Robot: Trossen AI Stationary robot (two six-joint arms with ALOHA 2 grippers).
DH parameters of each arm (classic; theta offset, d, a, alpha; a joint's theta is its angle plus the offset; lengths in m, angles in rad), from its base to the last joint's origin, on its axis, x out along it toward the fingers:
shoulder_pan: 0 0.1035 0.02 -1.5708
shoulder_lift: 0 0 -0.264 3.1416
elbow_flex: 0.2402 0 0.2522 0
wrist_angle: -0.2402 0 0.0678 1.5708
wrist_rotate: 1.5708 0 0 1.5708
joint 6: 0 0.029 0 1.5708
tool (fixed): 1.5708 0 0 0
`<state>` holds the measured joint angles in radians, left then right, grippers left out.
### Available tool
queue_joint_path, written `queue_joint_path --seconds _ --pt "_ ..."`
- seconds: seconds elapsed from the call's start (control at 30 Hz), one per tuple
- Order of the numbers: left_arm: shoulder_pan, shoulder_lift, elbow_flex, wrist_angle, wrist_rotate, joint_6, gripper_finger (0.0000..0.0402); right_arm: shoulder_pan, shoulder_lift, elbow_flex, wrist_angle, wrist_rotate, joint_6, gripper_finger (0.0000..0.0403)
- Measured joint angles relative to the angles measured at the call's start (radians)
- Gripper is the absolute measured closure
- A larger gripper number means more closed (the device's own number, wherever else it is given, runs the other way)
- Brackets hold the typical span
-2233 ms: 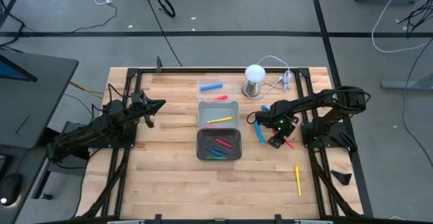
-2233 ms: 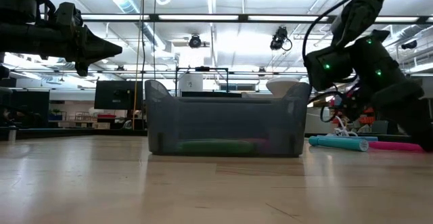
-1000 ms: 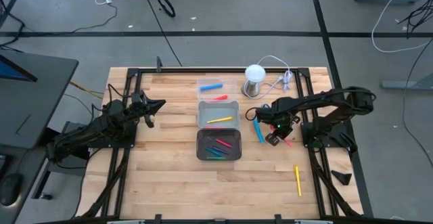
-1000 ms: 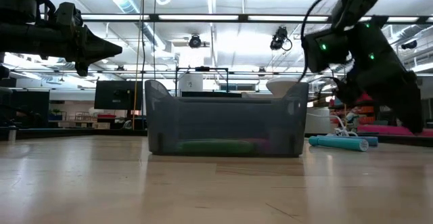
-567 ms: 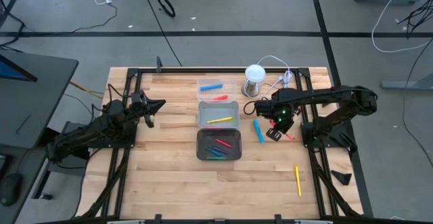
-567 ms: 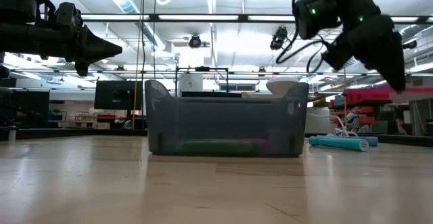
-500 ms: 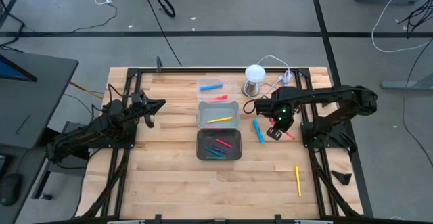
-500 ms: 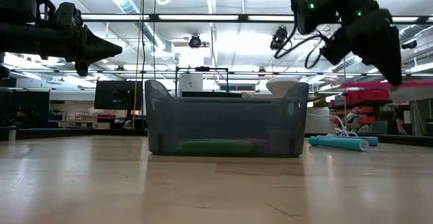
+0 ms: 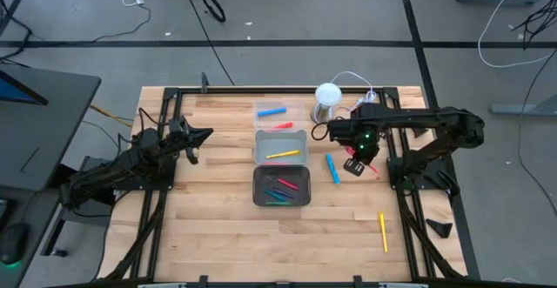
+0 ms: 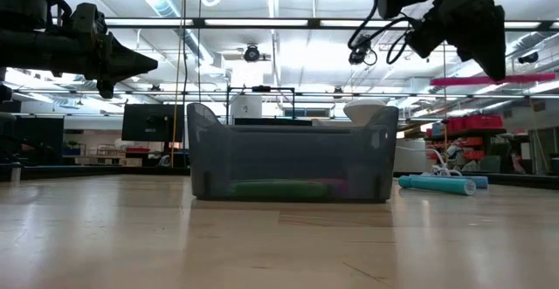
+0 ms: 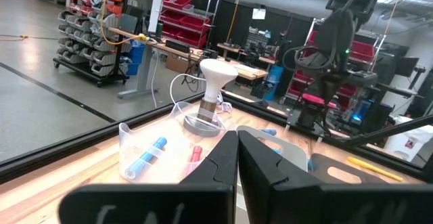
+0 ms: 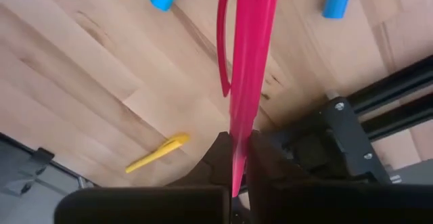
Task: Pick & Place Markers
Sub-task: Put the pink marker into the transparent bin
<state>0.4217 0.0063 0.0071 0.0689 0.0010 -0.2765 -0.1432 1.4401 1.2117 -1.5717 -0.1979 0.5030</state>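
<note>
My right gripper (image 9: 355, 164) hangs high over the table's right part, shut on a pink marker (image 12: 249, 61), which also shows as a level pink line (image 10: 524, 80) in the low view. A blue marker (image 9: 332, 168) lies flat on the wood just below it, and a yellow marker (image 9: 383, 231) lies nearer the front. My left gripper (image 9: 204, 134) waits shut at the table's left, holding nothing. My right gripper pinches the pink marker's tapering end (image 12: 238, 149) between its two fingers. The fingers (image 10: 491, 62) come steeply from above, across the marker. The marker is lifted clear of the table and sticks out about level from the fingertips.
Three trays stand in a row at mid-table: a clear one (image 9: 258, 108) with a blue and a red marker, a light grey one (image 9: 280, 136) with a yellow marker, a dark one (image 9: 258, 188) with several markers. A white-domed cylinder (image 9: 326, 103) stands at the back.
My right gripper has risen well above the table and drifted a little toward the far edge, having closed on the pink marker. The pink marker has gone up with it, from lying on the wood to clear of it.
</note>
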Motion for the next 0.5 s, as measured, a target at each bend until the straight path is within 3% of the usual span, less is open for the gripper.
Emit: queue_joint_path --seconds 0.5 --pt "0.0 0.0 0.0 0.0 0.0 0.001 0.0387 -0.038 0.309 0.325 0.0 0.036 -0.181 0.0391"
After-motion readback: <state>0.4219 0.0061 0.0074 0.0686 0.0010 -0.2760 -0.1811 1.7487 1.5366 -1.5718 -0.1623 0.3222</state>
